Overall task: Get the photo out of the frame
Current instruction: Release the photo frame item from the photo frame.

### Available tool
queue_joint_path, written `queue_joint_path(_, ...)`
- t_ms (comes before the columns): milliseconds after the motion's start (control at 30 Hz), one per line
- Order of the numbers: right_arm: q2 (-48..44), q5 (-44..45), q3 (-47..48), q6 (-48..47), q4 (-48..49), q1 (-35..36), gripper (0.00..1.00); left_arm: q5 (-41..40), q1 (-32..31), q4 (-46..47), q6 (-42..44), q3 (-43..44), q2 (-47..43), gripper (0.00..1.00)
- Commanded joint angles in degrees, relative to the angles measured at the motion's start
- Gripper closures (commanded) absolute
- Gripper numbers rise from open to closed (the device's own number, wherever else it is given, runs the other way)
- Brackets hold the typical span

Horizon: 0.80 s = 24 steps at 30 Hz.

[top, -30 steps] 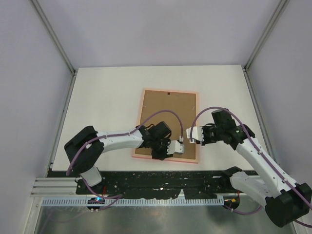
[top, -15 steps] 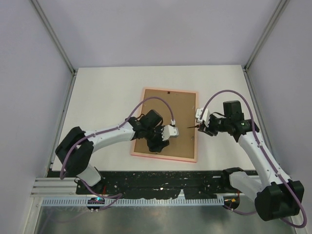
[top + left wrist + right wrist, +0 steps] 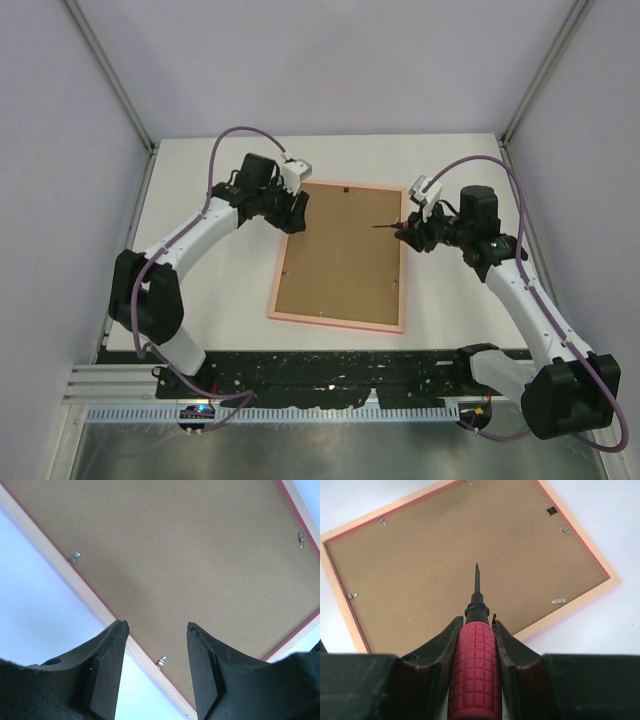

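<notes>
Looking down, we see the frame (image 3: 336,323) lying face down in the middle of the white table (image 3: 200,190), its brown backing board (image 3: 343,255) turned up, with small metal clips (image 3: 74,557) along its edges; the photo is hidden beneath. Our left gripper (image 3: 157,626) hovers at the frame's far-left corner, jaws spread and empty. Our right gripper (image 3: 476,625) pinches a red-handled screwdriver (image 3: 475,670), its tip pointing over the board by the frame's right edge.

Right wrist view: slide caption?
Right fingers clamp a red-handled screwdriver, tip over the brown backing board of the rectangular pink frame.
</notes>
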Motion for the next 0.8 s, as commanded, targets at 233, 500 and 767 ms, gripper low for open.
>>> queue_joint_path(233, 5.8, 3.9, 8.4, 14.1, 12.1, 2.0, 0.92, 4.1, 9.2, -5.2, -14.8, 7.6, 13.9, 0.46)
queue_joint_path(500, 13.5, 6.7, 13.8, 16.0, 14.6, 8.8, 0.92, 2.6, 10.9, -4.0, -19.6, 5.5, 15.9, 0.46)
queue_joint_path(767, 27.6, 9.1, 26.0, 21.9, 14.6, 11.9, 0.92, 4.4, 12.1, -1.1, -22.9, 1.5, 16.8, 0.46)
